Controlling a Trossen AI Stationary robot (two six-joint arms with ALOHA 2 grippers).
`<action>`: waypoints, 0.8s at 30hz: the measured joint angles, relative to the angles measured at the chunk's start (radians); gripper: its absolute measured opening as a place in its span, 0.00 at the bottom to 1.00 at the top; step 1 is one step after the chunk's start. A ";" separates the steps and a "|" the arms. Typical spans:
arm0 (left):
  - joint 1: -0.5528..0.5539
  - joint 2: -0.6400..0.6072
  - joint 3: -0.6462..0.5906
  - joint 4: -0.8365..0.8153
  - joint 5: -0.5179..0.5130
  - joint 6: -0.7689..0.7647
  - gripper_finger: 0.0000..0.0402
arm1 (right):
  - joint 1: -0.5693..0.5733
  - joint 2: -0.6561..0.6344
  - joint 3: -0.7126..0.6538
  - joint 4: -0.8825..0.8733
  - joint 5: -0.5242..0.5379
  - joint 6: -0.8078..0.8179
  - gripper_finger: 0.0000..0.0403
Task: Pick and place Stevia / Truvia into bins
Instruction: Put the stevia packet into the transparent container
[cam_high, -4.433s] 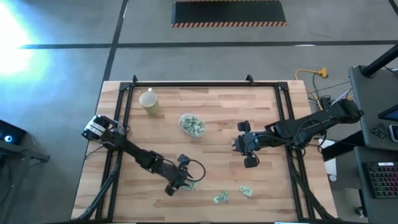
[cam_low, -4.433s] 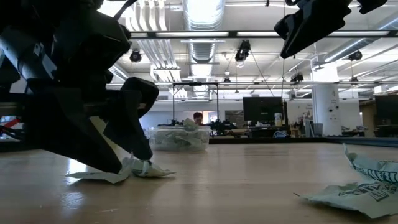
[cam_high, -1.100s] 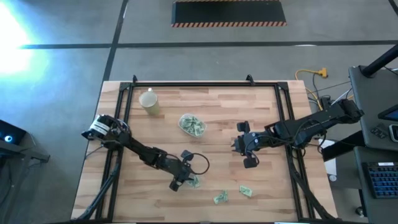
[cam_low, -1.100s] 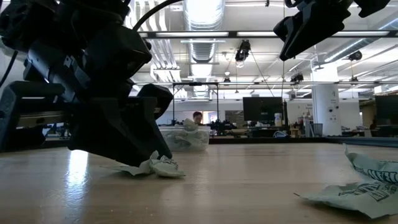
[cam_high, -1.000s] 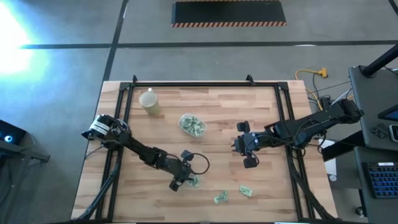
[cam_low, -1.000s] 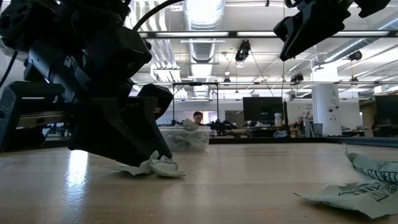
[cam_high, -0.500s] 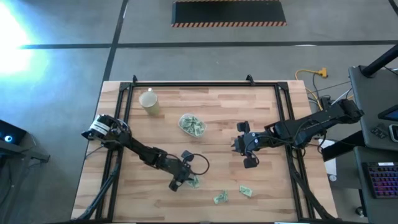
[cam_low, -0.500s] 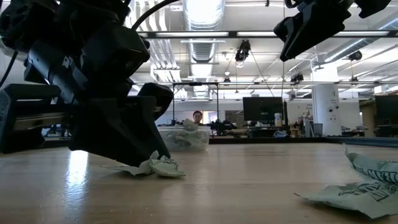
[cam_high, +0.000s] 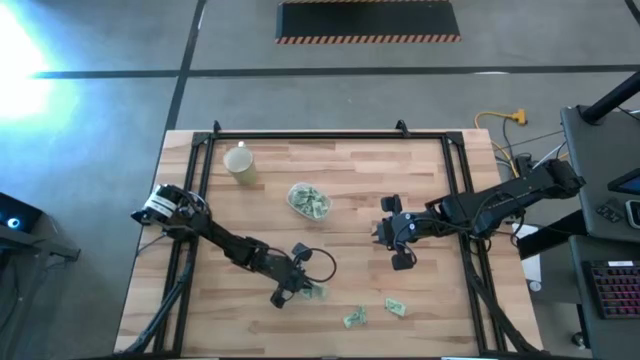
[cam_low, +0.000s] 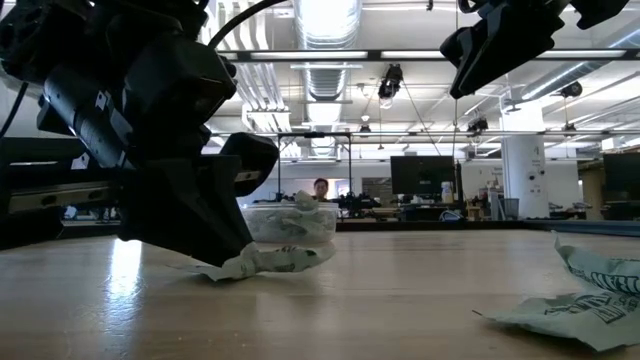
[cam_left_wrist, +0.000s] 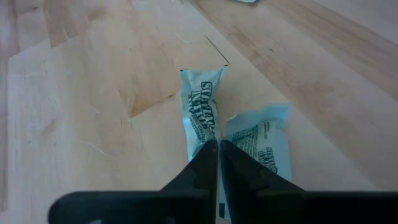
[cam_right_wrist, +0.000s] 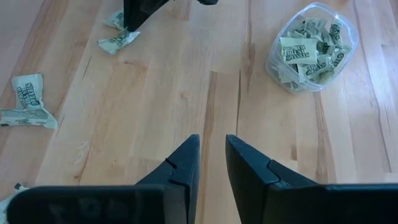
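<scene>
Two crumpled green-and-white paper sachets (cam_left_wrist: 214, 134) lie on the pale wooden table (cam_high: 450, 200), one pinched at its near end by the left gripper (cam_left_wrist: 219, 149), whose dark fingers are closed tight on it; their long axes run straight ahead of the fingertips. Destination: the small clear plastic tub (cam_high: 309, 200), part-filled with sachets, lies near, toward the table's far edge from that grip, about as far from the left arm's load as from the right gripper. Right gripper (cam_right_wrist: 211, 152): hovering mid-table, fingers slightly parted, holding nothing. Further loose sachets (cam_high: 375, 313) remain at the near edge.
</scene>
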 joint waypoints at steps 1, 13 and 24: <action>0.000 0.000 0.000 0.000 0.000 0.000 0.00 | 0.000 0.000 0.000 0.000 0.000 0.000 0.17; 0.000 -0.038 -0.002 -0.004 -0.161 -0.007 0.00 | 0.000 0.000 0.000 0.000 0.000 0.000 0.17; -0.005 -0.125 -0.003 -0.170 -0.512 -0.009 0.00 | 0.000 0.000 -0.003 0.000 0.025 -0.001 0.17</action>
